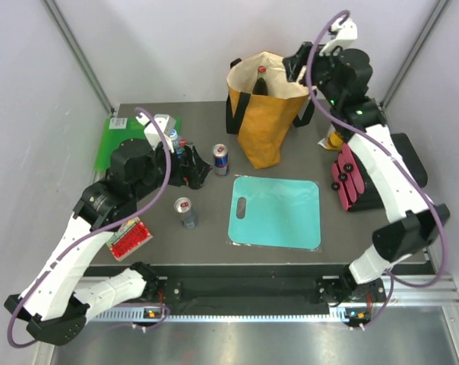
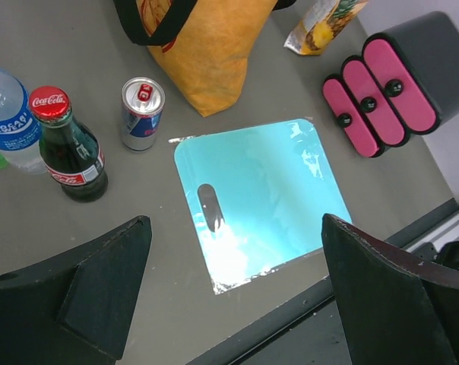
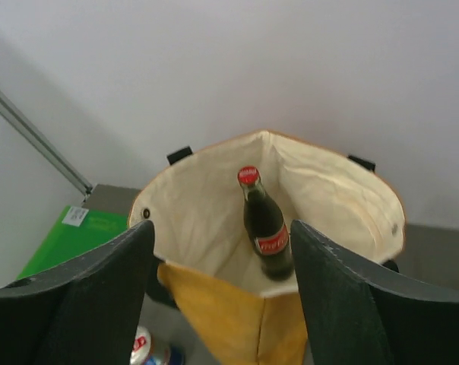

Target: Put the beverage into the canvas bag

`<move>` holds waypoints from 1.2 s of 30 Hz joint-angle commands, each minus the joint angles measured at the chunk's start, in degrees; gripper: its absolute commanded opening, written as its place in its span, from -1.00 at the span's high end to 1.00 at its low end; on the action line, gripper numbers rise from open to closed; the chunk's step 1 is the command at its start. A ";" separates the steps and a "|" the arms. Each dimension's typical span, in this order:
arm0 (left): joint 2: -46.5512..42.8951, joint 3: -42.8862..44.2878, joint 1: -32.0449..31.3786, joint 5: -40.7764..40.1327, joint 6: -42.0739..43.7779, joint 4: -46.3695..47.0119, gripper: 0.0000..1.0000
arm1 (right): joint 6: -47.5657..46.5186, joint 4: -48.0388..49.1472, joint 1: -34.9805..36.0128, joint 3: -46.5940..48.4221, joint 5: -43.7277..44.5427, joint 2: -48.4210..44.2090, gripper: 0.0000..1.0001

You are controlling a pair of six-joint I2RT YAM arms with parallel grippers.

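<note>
Grey and walled in by pale panels, the surface [image 1: 207,242] is taken up at its far middle by the canvas bag [image 1: 264,125], which is stood upright with its mouth open and its cream lining shown. Nearer, a turquoise cutting board [image 1: 275,211] is laid flat, and a pink-and-black rack [image 1: 349,179] is set at the right edge.

The right claw [image 3: 222,232] is held above the bag's mouth. Its jaws are parted about as wide as the glass cola bottle [image 3: 264,224] and nothing is gripped by them; whether the right finger brushes the bottle cannot be told. That bottle is lodged inside the bag, tilted against the lining, red cap uppermost. The left claw [image 2: 235,222] is spread fully and is empty, poised over the near left of the surface.

Outside the bag, on the left, a water bottle [image 2: 5,114], a second cola bottle [image 2: 70,152], an energy-drink can [image 2: 142,112] and another can [image 1: 186,211] are stood upright.

One beverage is judged to be delivered, so the placing itself appears done; only the lifting away of the right arm is thought to be left. Should the other drinks be meant as well, four are yet to be carried over.
</note>
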 commanded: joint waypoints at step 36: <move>-2.53 -3.85 -0.13 -2.96 -5.82 2.76 -0.94 | 0.51 -36.55 -16.16 5.26 8.13 -3.20 -0.99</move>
